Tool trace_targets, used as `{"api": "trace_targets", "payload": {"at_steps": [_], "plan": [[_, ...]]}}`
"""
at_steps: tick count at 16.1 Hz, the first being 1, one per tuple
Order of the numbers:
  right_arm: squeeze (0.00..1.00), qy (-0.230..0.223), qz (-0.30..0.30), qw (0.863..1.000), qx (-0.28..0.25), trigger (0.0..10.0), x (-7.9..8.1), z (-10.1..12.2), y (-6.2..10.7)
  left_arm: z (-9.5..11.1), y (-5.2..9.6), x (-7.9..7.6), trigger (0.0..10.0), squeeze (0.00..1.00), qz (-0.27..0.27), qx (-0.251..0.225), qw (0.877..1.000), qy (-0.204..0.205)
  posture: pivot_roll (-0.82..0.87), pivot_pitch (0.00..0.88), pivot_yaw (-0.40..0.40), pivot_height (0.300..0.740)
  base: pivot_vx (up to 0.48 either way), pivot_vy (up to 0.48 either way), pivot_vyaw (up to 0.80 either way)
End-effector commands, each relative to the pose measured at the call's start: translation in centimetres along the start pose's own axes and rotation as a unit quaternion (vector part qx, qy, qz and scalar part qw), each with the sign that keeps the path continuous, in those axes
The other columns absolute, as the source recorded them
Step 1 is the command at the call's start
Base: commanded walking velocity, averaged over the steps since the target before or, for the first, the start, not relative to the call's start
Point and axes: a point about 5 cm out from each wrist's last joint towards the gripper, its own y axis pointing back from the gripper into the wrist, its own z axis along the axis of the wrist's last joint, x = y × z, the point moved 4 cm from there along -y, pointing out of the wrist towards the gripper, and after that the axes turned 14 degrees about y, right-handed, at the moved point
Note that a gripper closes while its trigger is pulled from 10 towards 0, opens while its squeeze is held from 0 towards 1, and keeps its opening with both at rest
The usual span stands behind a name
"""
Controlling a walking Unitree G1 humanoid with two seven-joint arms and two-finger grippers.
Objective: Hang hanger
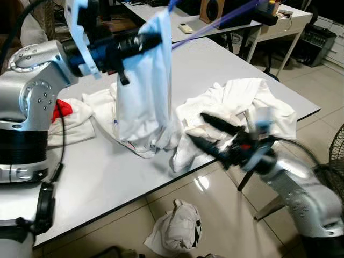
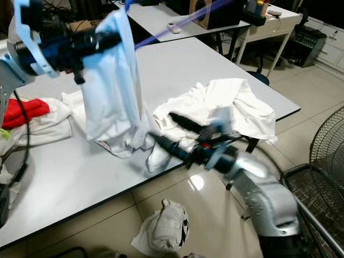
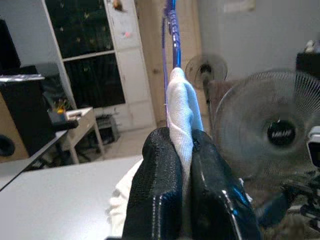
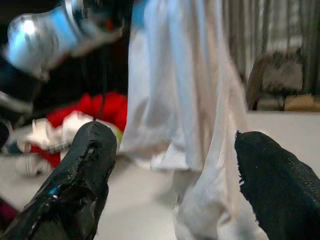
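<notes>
Judging by how things lie, the task is roughly midway: the white garment (image 1: 142, 80) is already up off the table, but nothing is yet hung on any rail, and no rail can be made out.

Largest in the head views is the white table (image 1: 107, 177), running from the lower left of the frame to the upper right, with tiled floor (image 1: 215, 215) below it. At the upper left of the frame the left gripper (image 3: 182, 165) has its fingers clenched on a fold of the white garment, which drapes down so its hem seems to brush the tabletop. A blue hanger (image 3: 172, 35) rises out of that fold in the left wrist view and streaks toward the top right of the left eye view; it is blurred, so how well the garment sits on it is hard to say. At the lower right of the frame the right gripper (image 1: 212, 134) reaches in with its fingers spread wide and empty, aimed at the draped cloth.

A heap of white clothes (image 1: 242, 102) lies at centre right on the table, and a red cloth (image 1: 63, 109) at the left edge. A white bundle (image 1: 177, 226) sits on the floor at bottom centre. A second desk (image 1: 279, 21) stands at top right, and a fan (image 2: 322, 177) at the right edge of the right eye view.
</notes>
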Motion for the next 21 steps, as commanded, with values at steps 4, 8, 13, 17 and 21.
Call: {"api": "trace_targets", "payload": {"at_steps": [4,8,13,17,21], "plan": [[0.00,0.000,0.010,1.000,-0.017,10.0,-0.2,1.0,1.4,-0.2,-0.2,-1.1,0.0,0.00,-0.013,-0.006,1.000,0.012,-0.11,0.007,0.006,0.740,0.000,0.000,0.00],[0.00,0.011,0.014,0.998,-0.059,10.0,-1.1,2.9,-0.1,-1.1,-0.7,-2.2,0.0,0.00,-0.035,0.013,0.999,0.024,-0.10,0.003,0.005,0.740,0.000,0.000,0.00],[0.00,0.015,0.074,0.995,-0.067,10.0,-0.5,3.4,-1.9,-1.6,-1.8,-3.0,0.0,0.00,-0.044,0.021,0.999,0.020,-0.10,0.000,0.001,0.740,0.000,0.000,0.00],[0.00,0.011,0.089,0.993,-0.076,10.0,-0.5,3.7,-2.5,-1.8,-2.1,-3.6,0.0,0.00,-0.054,0.027,0.998,0.016,-0.09,0.000,0.001,0.740,0.000,0.000,0.00],[0.00,0.014,0.088,0.992,-0.086,10.0,-0.9,4.0,-2.9,-1.9,-2.2,-3.8,0.0,0.00,-0.057,0.037,0.998,0.011,-0.09,0.000,0.003,0.740,0.000,0.000,0.00]]}}
